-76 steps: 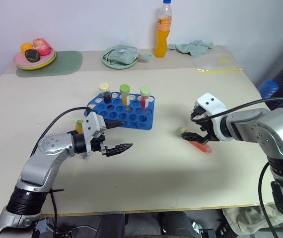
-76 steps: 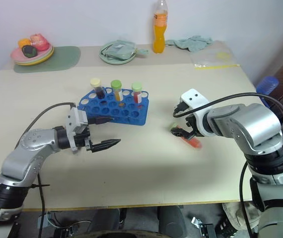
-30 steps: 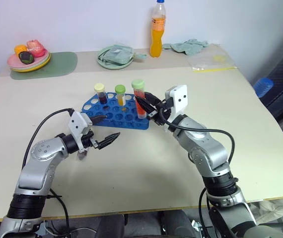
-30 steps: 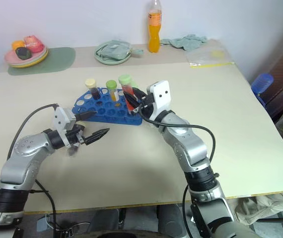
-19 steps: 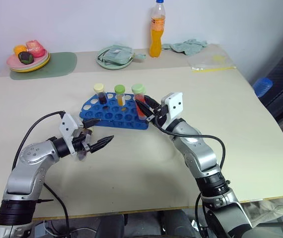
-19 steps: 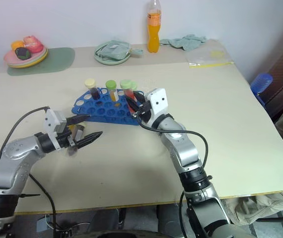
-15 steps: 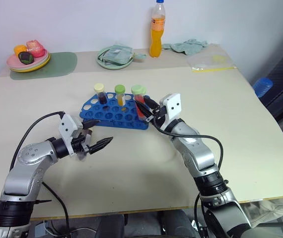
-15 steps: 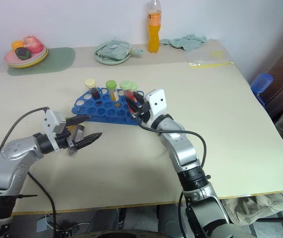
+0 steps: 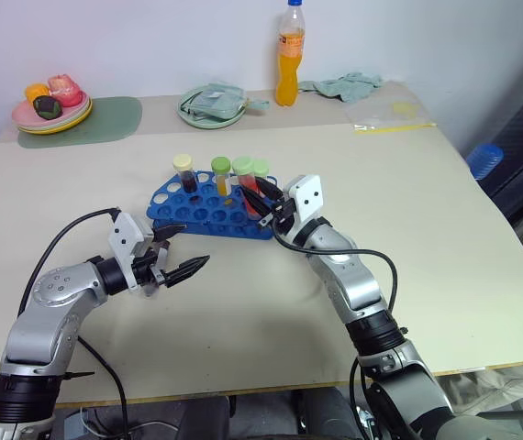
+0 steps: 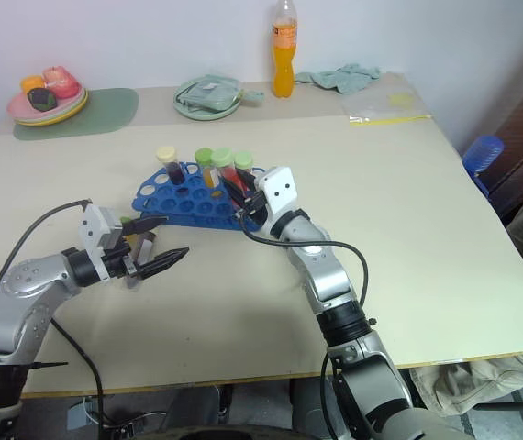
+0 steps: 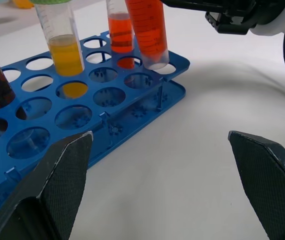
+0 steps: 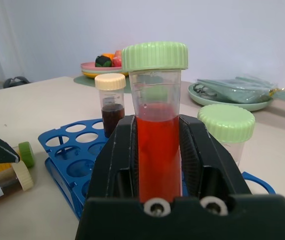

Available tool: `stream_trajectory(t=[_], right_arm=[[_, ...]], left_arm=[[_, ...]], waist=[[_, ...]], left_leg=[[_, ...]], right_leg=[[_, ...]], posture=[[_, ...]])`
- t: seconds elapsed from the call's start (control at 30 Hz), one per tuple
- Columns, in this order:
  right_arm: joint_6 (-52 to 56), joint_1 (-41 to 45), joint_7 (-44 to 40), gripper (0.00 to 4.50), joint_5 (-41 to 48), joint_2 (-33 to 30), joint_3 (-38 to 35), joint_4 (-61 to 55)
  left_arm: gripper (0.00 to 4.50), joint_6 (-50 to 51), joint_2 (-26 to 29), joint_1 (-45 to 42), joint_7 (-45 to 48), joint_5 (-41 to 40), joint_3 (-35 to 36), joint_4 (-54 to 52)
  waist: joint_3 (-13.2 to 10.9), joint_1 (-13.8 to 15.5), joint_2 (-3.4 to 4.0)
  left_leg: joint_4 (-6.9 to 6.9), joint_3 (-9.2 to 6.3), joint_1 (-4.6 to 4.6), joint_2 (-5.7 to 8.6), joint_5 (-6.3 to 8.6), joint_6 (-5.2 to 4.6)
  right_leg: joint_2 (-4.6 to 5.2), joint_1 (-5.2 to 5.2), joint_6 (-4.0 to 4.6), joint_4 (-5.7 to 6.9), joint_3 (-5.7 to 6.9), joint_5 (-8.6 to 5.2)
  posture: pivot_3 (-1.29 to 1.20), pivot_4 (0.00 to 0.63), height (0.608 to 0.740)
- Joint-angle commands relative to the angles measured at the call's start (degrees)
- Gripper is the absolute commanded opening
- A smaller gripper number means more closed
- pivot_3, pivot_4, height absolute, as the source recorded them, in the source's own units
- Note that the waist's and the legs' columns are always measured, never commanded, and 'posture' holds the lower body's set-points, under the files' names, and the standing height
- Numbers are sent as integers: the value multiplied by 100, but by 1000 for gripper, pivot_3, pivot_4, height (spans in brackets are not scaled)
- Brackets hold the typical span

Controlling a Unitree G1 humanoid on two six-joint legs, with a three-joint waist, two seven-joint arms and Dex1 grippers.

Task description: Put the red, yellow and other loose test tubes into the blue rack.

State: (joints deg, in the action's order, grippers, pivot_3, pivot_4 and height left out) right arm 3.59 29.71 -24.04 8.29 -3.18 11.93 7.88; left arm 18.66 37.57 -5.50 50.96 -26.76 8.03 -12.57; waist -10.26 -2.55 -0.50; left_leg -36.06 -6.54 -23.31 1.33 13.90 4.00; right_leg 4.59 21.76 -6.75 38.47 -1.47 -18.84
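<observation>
On beige table (image 9: 445,211), right pincer (image 9: 260,197) clamping red tube (image 12: 157,150), left pincer (image 9: 181,254) apart.

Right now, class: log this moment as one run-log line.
right gripper: shut on red tube, at blue rack | left gripper: open, empty | loose tubes: on table

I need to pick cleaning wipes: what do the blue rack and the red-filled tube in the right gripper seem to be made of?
The blue rack looks like moulded glossy plastic: thin perforated decks, soft highlights. The red-filled tube, clamped in the right gripper, looks like clear plastic, possibly glass, with printed gradations and a matte ribbed pale green cap.
</observation>
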Motion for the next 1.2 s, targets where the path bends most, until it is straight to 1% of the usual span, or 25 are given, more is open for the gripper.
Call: stream_trajectory(t=[0.03, 0.27, 0.5, 0.6, 0.63, 0.67, 0.7, 0.77, 0.83, 1.0, 1.1, 1.13, 1.2], right_arm=[[-72, -150, -99, 824, -22, 48, 43, -59], [-32, -412, -181, 824, -55, 49, 108, -262], [-184, -176, -96, 824, -98, 133, 4, 77], [-208, -95, -249, 824, 18, 164, -37, 201], [-204, -84, -295, 1243, 51, 166, -50, 200], [-200, -79, -341, 1782, 80, 167, -63, 175], [-226, -79, -358, 2131, 77, 164, -71, 144], [-302, -103, -333, 3196, 26, 130, -98, -31], [-293, -133, -322, 4105, 2, 46, -150, -277], [121, -273, -468, 4105, 215, -309, -337, -991], [490, -403, -622, 4105, 401, -687, -530, -1529], [658, -456, -717, 4105, 480, -901, -635, -1734], [1001, -537, -923, 4105, 651, -1324, -815, -2083]], left_arm=[[4500, -1, 78, -5, -12, -95, 187, -221], [4500, 19, 124, -9, -12, -111, 207, -220], [4500, 48, 143, -24, 2, -116, 204, -216], [4500, 33, 143, -13, 6, -100, 209, -194], [4500, 24, 145, -9, 5, -95, 220, -181], [4500, 25, 151, -6, -6, -88, 237, -166], [4500, 24, 158, -1, -15, -81, 252, -158], [4500, 55, 180, 25, -60, -66, 296, -167], [4500, 164, 203, 32, -159, -81, 360, -201], [4500, 623, 297, -23, -341, -267, 522, -438], [4500, 1475, 404, -232, -852, -462, 714, -639], [4500, 1956, 373, -416, -1180, -719, 892, -732], [4500, 2616, 446, -722, -1657, -886, 1054, -997]], waist=[[0, -1, 0], [1, 0, 2], [1, -6, 2], [1, -11, 2], [1, -11, 2], [1, -11, 2], [1, -9, 2], [0, -3, 2], [0, -1, 2], [0, 11, 3], [0, 15, 3], [0, 18, 3], [-1, 31, -1]], left_leg=[[0, 0, 0, 0, 0, 0], [1, 0, 2, 0, 0, 0], [1, 0, 2, -1, 0, 0], [1, 0, 3, -2, 0, 0], [1, 0, 3, -2, 0, 0], [1, 0, 3, -2, 0, 0], [1, 0, 3, -2, 0, 0], [1, 0, 2, -2, 0, 0], [1, -1, 2, -2, 0, 1], [0, -4, 1, -1, 0, 0], [0, -4, 1, -1, 0, 0], [-1, -4, 1, 0, 0, 0], [-5, -5, -2, 1, 0, 0]], right_leg=[[0, 0, 0, 1, 0, 0], [0, -1, 0, 2, -1, 0], [-1, 1, 0, 3, -2, 0], [-2, 1, 1, 5, -2, 0], [-2, 2, 1, 5, -2, 0], [-2, 1, 1, 6, -2, 0], [-2, 1, 1, 6, -2, 0], [-1, 2, 1, 5, -2, 0], [-1, 3, 1, 5, -2, 0], [3, 1, 1, 5, -2, 0], [2, 1, 1, 5, -2, 0], [2, 0, 1, 5, -2, 0], [3, -1, 0, 5, -1, 0]], posture=[[0, 150, 740], [0, 150, 740], [0, 150, 740], [0, 150, 740], [0, 150, 740], [0, 150, 740], [0, 150, 740], [0, 150, 740], [0, 150, 740], [0, 150, 740], [0, 150, 740], [0, 150, 740], [0, 150, 740]])
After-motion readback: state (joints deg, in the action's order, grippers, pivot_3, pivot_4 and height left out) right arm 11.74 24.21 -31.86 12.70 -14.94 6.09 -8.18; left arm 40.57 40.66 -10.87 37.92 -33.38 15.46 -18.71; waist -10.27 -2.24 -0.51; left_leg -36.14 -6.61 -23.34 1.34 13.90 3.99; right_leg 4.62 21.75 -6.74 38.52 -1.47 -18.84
